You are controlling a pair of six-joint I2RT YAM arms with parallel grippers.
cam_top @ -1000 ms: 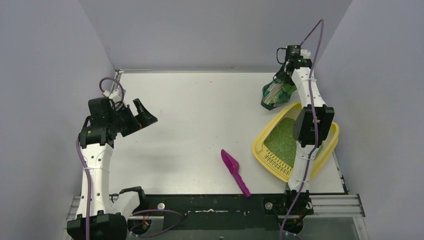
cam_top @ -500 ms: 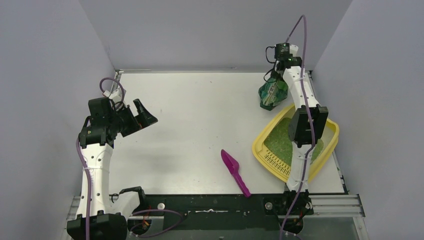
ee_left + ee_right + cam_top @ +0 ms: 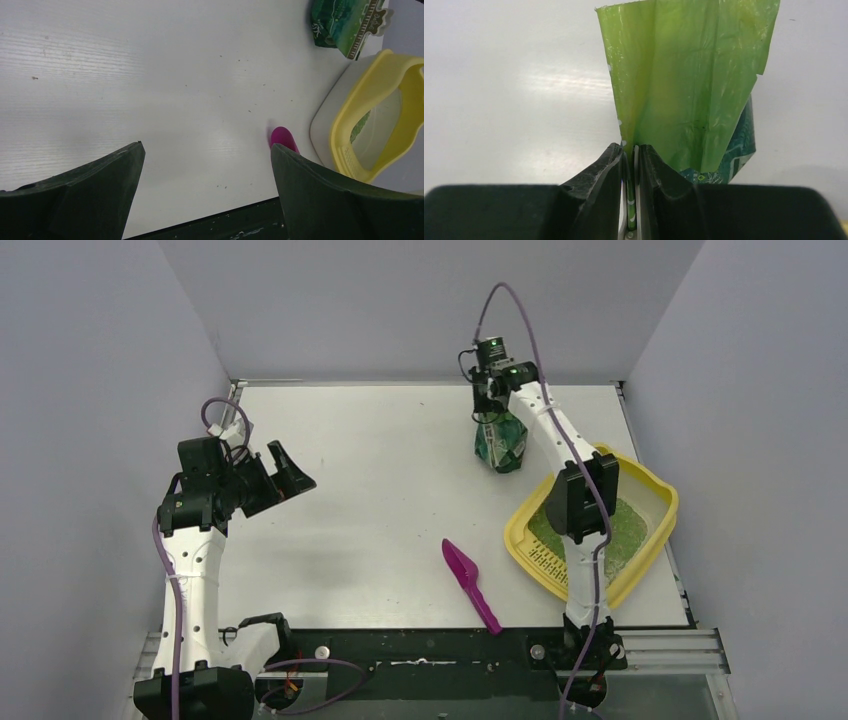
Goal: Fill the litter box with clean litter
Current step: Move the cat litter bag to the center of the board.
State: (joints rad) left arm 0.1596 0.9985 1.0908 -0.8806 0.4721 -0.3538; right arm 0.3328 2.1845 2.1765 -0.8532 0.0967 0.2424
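Litter box (image 3: 517, 530) sits at the right of the bench (image 3: 380, 470) with green litter (image 3: 630, 528) inside, while the right claw (image 3: 630, 148) pinches the bag (image 3: 500, 445) by its top, holding it upright, probably against spills; the left claw (image 3: 285, 472) gapes.

White tubular links on the left arm (image 3: 190, 555) and right arm (image 3: 550, 423), joined by boxy black housings. Purple cable (image 3: 497, 287) tied along each. Rows of small dark dots down the white shells. Ends in matte, near-black fingers (image 3: 90, 192), thick and wedge-shaped. Sits on black bases (image 3: 190, 695).
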